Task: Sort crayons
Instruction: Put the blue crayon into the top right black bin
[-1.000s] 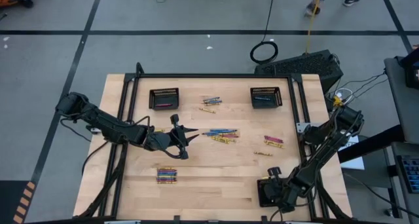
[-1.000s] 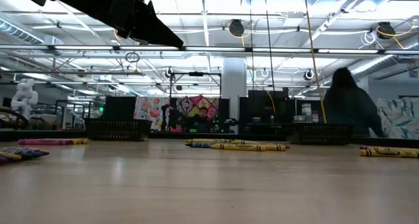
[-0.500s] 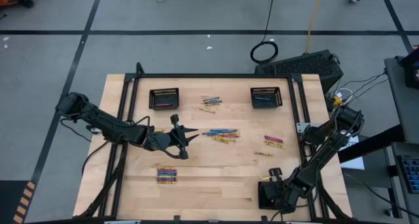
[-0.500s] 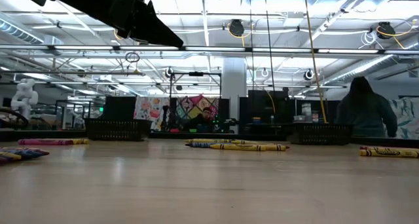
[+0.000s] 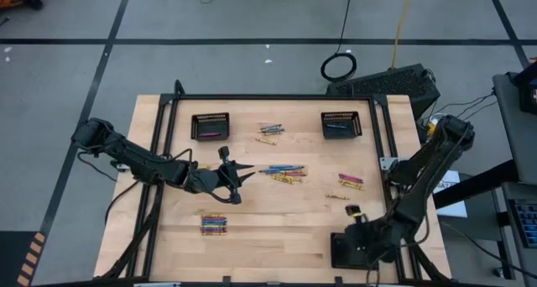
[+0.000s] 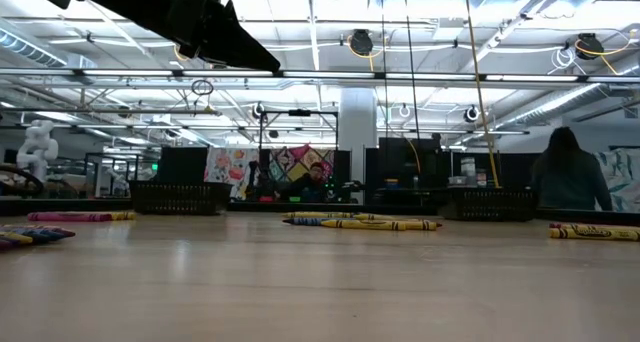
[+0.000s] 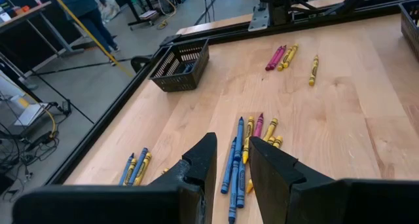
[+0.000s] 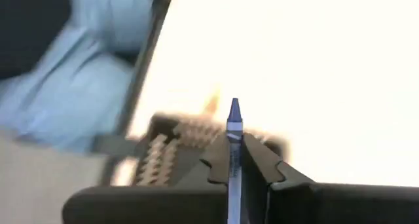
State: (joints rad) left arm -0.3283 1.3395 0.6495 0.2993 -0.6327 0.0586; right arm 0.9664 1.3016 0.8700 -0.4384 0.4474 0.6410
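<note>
Two black mesh baskets [image 5: 210, 126] [image 5: 340, 125] at far edge | right gripper [image 8: 234, 160] pinching blue crayon [image 8: 234, 145] | left gripper [image 7: 229, 164] part-spread, empty

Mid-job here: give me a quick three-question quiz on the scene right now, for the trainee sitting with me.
1. True or false: the right gripper holds a blue crayon between its fingers.
2. Multiple choice: how many black mesh baskets stand on the table? A) one B) two C) three
3. Fill in the blank: the left gripper, above the table near the centre pile of crayons, has its fingers ____ with nothing between them.

Key: 1 true; 2 C; 3 open.
</note>
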